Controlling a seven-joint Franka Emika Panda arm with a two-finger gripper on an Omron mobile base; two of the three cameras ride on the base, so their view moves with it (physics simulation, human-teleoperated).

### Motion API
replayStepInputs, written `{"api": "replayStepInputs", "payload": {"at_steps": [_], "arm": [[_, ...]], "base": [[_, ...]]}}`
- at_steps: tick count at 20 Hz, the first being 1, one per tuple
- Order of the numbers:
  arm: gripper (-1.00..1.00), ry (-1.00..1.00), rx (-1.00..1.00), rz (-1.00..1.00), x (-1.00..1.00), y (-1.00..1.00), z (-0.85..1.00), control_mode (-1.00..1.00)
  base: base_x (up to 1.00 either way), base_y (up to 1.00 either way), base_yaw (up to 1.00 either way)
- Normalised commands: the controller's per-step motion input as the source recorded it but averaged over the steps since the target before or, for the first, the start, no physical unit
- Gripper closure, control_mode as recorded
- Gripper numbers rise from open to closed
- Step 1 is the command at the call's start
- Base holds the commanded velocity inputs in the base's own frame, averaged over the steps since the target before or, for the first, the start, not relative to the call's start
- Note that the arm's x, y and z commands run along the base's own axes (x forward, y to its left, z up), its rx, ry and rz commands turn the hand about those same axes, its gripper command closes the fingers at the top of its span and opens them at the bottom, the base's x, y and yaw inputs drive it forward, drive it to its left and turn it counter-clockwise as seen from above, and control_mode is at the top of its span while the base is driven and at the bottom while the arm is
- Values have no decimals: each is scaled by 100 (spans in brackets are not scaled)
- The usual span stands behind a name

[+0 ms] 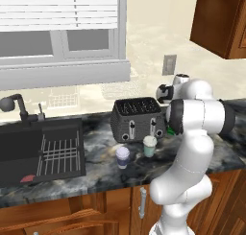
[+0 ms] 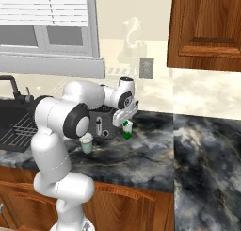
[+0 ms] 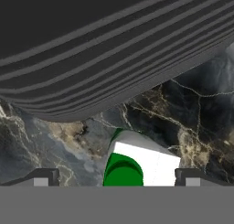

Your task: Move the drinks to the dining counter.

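Black veined marble counter (image 1: 96,174) carried a dark grey toaster (image 1: 136,118) in the left base view, with a sink (image 1: 41,150) to its left. Nearer than the toaster stood a purple-blue cup (image 1: 122,157) and, just right of it, a pale green cup (image 1: 150,146).

From the right base view, the gripper (image 2: 126,123) hung over a small green bottle (image 2: 127,129) right of the toaster; farther right lay the dining counter (image 2: 209,154).

Seen from the hand, the bottle's white top sat between the spread fingertips (image 3: 42,178), the jaws fully apart and gripping nothing, the toaster's ribbed side beyond.
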Motion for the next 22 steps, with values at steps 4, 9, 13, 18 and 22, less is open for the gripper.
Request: {"api": "replayStepInputs", "payload": {"at_steps": [4,9,13,18,22], "arm": [[-100,2,0,0,1,0,-23,-100],[-100,1,0,0,8,0,-25,-100],[-100,0,0,0,24,0,-24,-100],[-100,4,0,0,9,0,-28,-100],[100,23,2,0,-15,0,-59,-100]], "base": [[0,0,0],[0,0,0],[0,0,0],[0,0,0],[0,0,0]]}}
